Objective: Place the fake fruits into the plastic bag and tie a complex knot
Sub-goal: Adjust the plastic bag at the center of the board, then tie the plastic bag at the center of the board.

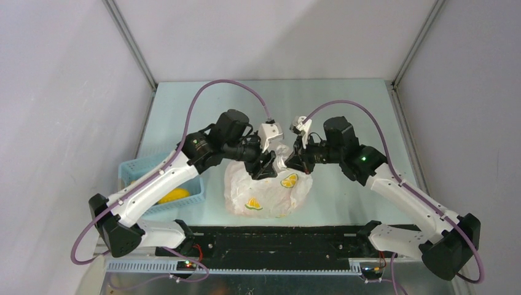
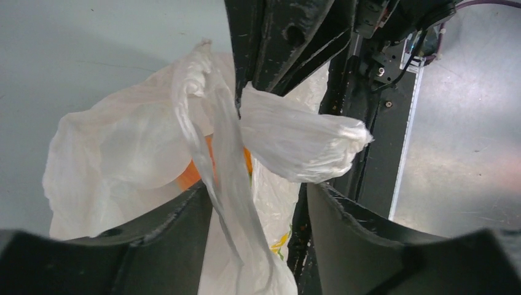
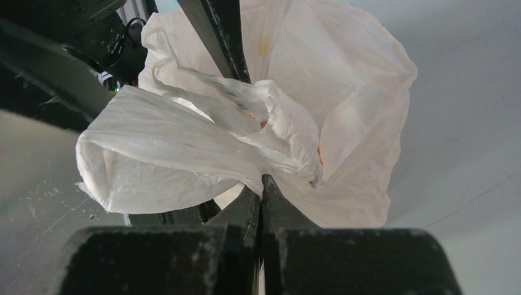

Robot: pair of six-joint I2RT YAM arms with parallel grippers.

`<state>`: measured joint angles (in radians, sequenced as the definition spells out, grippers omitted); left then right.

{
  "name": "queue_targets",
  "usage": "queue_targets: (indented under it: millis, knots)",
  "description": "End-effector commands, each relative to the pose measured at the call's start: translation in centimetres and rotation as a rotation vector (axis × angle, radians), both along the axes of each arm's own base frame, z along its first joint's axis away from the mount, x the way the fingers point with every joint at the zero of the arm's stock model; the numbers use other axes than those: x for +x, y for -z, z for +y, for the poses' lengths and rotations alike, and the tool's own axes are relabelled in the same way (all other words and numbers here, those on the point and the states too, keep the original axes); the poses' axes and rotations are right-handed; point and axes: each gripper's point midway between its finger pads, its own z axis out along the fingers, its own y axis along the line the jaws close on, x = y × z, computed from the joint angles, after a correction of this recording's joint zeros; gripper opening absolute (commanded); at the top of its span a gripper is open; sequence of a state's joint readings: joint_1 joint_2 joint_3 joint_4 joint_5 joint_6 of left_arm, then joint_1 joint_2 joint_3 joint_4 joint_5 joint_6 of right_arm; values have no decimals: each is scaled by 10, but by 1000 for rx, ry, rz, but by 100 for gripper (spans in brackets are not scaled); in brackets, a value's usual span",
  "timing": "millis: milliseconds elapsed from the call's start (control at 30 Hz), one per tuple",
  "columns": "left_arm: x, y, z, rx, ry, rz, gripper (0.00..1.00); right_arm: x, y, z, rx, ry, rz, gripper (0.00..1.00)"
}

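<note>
Left hand (image 2: 255, 195) parted astride plastic bag (image 2: 110, 153) tail; right hand (image 3: 263, 189) clamps it.

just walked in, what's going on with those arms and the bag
Both grippers meet at the neck of the bag. The right gripper is shut on a bunched handle; the left gripper is open around a twisted strip. An orange fruit shows inside; a yellow fruit lies in the basket.

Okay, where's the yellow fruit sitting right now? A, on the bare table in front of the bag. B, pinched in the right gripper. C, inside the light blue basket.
C: the yellow fruit lies inside the light blue basket, which stands to the left of the plastic bag.
</note>
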<state>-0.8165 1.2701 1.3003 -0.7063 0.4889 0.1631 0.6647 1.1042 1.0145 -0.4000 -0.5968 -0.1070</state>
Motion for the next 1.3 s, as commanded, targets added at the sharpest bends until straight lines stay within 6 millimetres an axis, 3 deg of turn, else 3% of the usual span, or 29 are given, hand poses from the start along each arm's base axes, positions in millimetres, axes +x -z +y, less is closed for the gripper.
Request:
queue_targets:
  millis: [0,267,867,933,1033,1267]
  knots:
    - [-2,-23,-6,-42,28,-54,67,6,-22,5,33,12,-36,0]
    - [-6,-25,-10,-61,46,-48,83,7,-21,8,36,9,-28,0]
    - [-5,-35,-24,-156,39,-26,84,2,-18,13,29,-6,-24,0]
    - [-5,-34,-25,-156,39,-27,79,2,-19,13,30,-7,-25,0]
    - [-4,-31,-25,-150,35,-25,62,1,-20,12,30,-8,-26,0]
    - [-1,-26,-22,-132,21,-40,35,-2,-25,8,36,-6,-42,0]
